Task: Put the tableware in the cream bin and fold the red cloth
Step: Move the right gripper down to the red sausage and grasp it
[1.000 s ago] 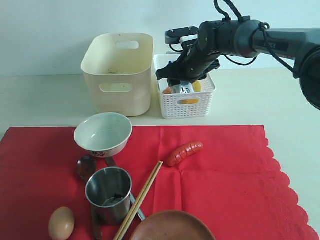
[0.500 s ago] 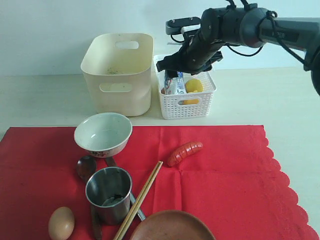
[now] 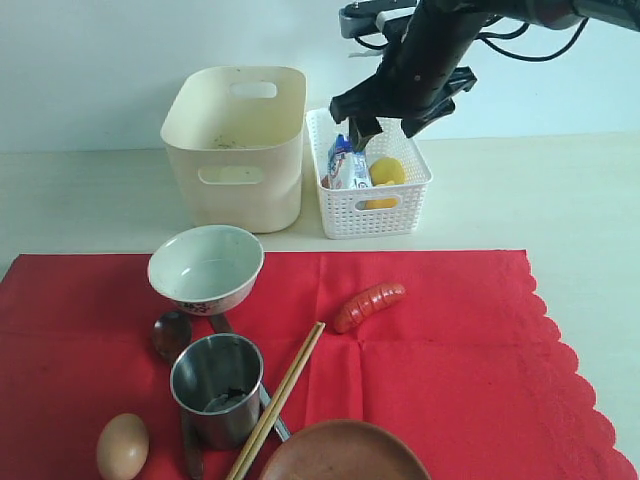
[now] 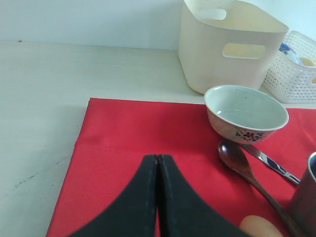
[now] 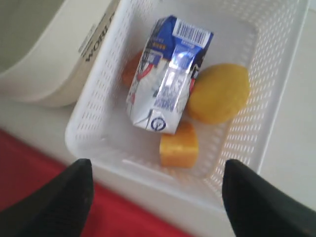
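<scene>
The red cloth (image 3: pixel 450 340) lies flat on the table. On it stand the white bowl (image 3: pixel 205 268), the steel cup (image 3: pixel 217 388) and the brown plate (image 3: pixel 345 455) at the front edge. The dark spoon (image 3: pixel 171 333), the knife (image 4: pixel 269 160) and the chopsticks (image 3: pixel 280 400) lie beside the cup. The cream bin (image 3: pixel 235 140) stands behind the cloth. My right gripper (image 3: pixel 388 125) hangs open and holds nothing above the white basket (image 3: pixel 370 205). My left gripper (image 4: pixel 158 158) is shut in front of the cloth's left part, away from the bowl (image 4: pixel 246 111) and holding nothing.
The basket holds a milk carton (image 5: pixel 168 74), a lemon (image 5: pixel 218 93) and an orange block (image 5: pixel 178 145). A sausage (image 3: pixel 369 305) lies mid-cloth and an egg (image 3: pixel 123 447) at the front left. The right half of the cloth carries the sausage and most of the brown plate.
My right gripper has risen out of the basket with its jaws open, leaving the milk carton standing inside. Nothing on the cloth has moved.
</scene>
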You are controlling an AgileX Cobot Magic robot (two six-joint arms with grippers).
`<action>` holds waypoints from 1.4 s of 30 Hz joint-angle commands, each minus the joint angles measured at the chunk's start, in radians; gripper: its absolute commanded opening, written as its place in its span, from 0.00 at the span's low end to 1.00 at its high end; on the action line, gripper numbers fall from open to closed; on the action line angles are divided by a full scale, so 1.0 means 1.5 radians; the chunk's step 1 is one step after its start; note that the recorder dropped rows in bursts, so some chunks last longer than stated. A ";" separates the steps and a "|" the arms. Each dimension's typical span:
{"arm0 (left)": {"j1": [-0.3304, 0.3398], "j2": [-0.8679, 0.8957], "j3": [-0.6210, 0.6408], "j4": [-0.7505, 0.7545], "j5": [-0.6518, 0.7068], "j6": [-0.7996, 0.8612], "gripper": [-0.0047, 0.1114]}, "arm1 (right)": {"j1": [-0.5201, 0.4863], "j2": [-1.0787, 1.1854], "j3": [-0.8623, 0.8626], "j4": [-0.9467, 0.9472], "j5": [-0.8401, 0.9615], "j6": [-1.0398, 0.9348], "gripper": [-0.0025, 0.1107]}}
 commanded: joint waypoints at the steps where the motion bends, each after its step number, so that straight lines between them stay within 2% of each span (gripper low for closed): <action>1: 0.002 -0.003 0.001 -0.002 -0.007 -0.004 0.04 | -0.002 -0.029 0.003 0.057 0.079 -0.046 0.64; 19: 0.002 -0.003 0.001 -0.002 -0.007 -0.004 0.04 | 0.002 -0.209 0.304 0.106 0.035 -0.136 0.64; 26: 0.002 -0.003 0.001 -0.002 -0.007 -0.004 0.04 | 0.002 -0.217 0.345 0.218 0.070 -0.291 0.64; 32: 0.002 -0.003 0.001 -0.002 -0.007 -0.004 0.04 | 0.002 -0.188 0.357 0.238 0.082 -0.400 0.64; 42: 0.002 -0.003 0.001 -0.002 -0.007 -0.004 0.04 | 0.002 -0.137 0.357 0.264 0.091 -0.761 0.64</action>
